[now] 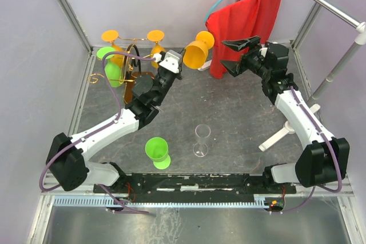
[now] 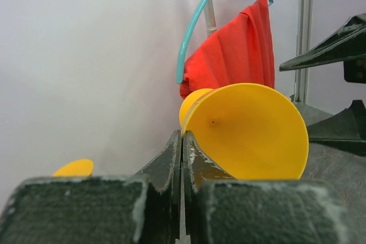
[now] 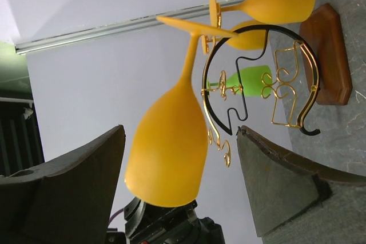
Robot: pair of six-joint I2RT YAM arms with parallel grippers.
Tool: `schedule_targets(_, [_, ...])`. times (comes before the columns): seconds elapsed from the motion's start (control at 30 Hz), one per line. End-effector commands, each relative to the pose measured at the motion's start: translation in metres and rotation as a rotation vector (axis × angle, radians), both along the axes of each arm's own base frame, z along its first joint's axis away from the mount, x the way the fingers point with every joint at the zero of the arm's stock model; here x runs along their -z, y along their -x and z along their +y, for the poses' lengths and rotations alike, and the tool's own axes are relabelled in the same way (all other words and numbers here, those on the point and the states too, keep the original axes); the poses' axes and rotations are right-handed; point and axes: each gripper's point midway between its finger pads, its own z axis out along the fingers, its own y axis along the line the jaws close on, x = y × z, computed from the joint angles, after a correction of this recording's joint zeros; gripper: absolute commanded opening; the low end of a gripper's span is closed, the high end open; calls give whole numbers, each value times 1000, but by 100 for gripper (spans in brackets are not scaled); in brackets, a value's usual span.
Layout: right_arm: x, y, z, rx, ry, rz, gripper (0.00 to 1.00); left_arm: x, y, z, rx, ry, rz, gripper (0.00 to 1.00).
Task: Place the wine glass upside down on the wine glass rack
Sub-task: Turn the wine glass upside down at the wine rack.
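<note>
Above the far middle of the desk (image 1: 240, 115): orange wine glass (image 1: 198, 51), carried off the surface and tilted, bowl toward the left arm, foot toward the far edge. It is right of the rack and apart from it.

Left jaws: pinched tight on the rim of the bowl.

Right jaws: spread wide, level with the glass on its right. In the right wrist view the bowl sits between the two fingers (image 3: 68, 181) with a gap on each side, touching neither.

Far left corner: wine glass rack (image 3: 327, 55), copper-coloured wire arms and a black loop on a brown wooden base. Hanging on it foot-up: two orange glasses (image 1: 155, 37) and a hung green glass (image 1: 113, 74).

Near edge, middle: standing green glass (image 1: 156, 151) and clear glass (image 1: 201, 140), side by side, apart, both upright.

Far edge, right of middle: red cloth (image 1: 245, 27), hanging.
</note>
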Motion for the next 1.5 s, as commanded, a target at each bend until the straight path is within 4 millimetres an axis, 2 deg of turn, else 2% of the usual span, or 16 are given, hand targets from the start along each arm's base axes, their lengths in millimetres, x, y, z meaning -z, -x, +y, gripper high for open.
schedule_targets(0.0, [-20, -4, 9, -25, -35, -52, 86, -36, 14, 5, 16, 59, -124, 3])
schedule_targets(0.37, [-29, -25, 42, -67, -73, -91, 83, -33, 13, -11, 75, 49, -127, 3])
schedule_targets(0.57, [-33, -29, 55, -86, -98, -105, 78, -33, 11, -14, 80, 56, -124, 3])
schedule_targets(0.7, [-33, -31, 61, -94, -115, -110, 68, -34, 11, -13, 78, 63, -126, 3])
schedule_targets(0.83, [-34, -32, 64, -103, -133, -120, 49, -34, 11, -13, 76, 59, -129, 3])
schedule_targets(1.03, [-34, -33, 66, -107, -136, -131, 29, -31, 14, -14, 91, 60, -125, 3])
schedule_targets(1.27, [-38, -33, 67, -108, -138, -154, 11, -33, 18, -10, 95, 69, -131, 3])
schedule_targets(1.47, [-40, -34, 67, -109, -140, -171, 1, -33, 22, -6, 94, 70, -134, 3])
